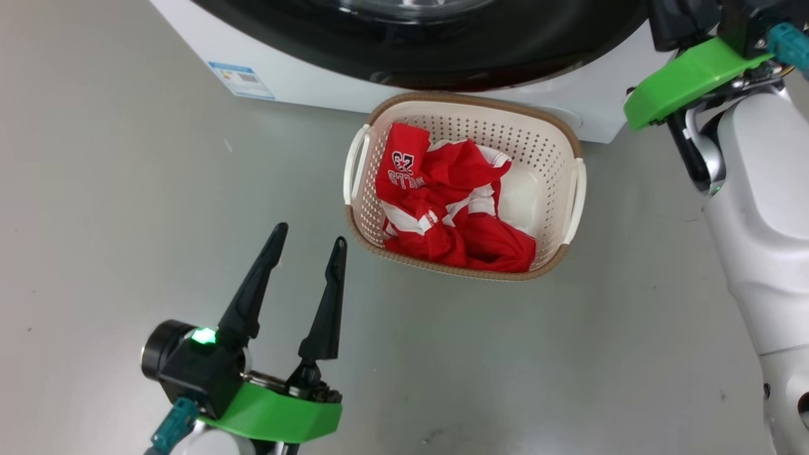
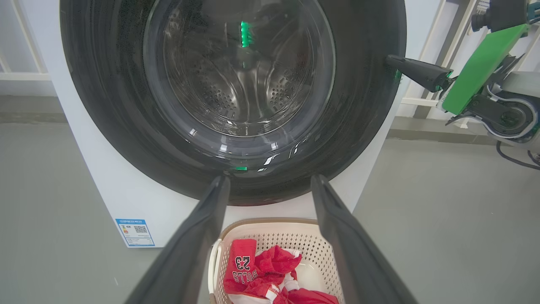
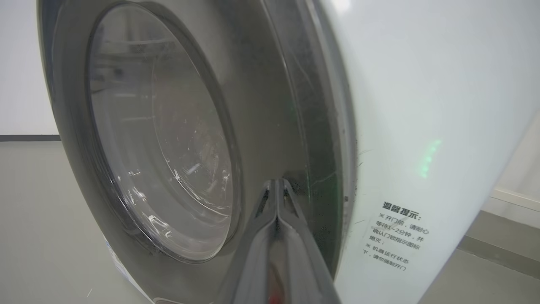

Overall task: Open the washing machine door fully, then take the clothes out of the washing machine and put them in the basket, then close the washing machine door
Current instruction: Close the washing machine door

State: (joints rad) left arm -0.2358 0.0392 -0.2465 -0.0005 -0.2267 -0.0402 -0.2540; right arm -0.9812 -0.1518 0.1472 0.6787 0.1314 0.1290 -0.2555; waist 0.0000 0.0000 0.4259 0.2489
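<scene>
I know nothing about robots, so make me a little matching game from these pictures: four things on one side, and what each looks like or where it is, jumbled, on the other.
Things:
1. clothes
2. washing machine door
3. left gripper
4. right gripper

Descriptions:
A. glossy black, clear window in the middle
B. fingers pressed together
C. red and white, lying in the basket
D. fingers spread apart

Pairs: 1-C, 2-A, 3-D, 4-B.

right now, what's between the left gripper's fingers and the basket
Just bare grey floor, seen in the head view: nothing lies between the left gripper and the basket.
</scene>
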